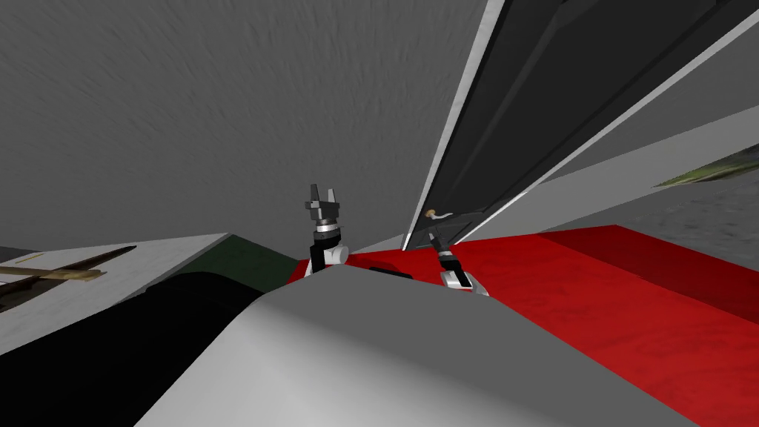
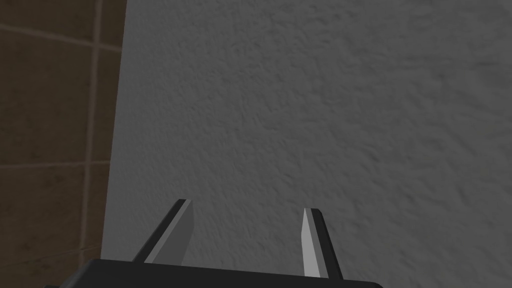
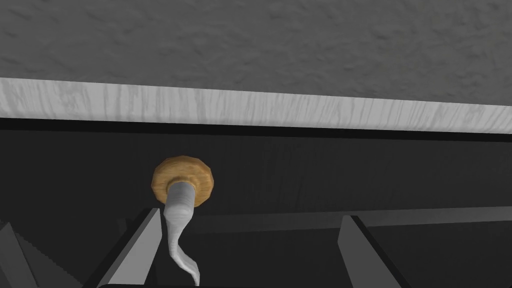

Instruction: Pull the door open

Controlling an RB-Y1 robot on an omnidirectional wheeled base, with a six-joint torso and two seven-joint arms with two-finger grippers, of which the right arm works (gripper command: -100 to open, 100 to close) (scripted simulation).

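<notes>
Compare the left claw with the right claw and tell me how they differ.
The left claw faces a grey wall; the right claw faces the dark door. Nothing lies between the left claw's fingers; the grey lever handle runs between the right claw's, close beside one, ungripped. Both stand open.

Rough grey wall (image 3: 250, 35), pale wood-grain frame (image 3: 250, 107), matt dark door (image 3: 350, 170)
</notes>
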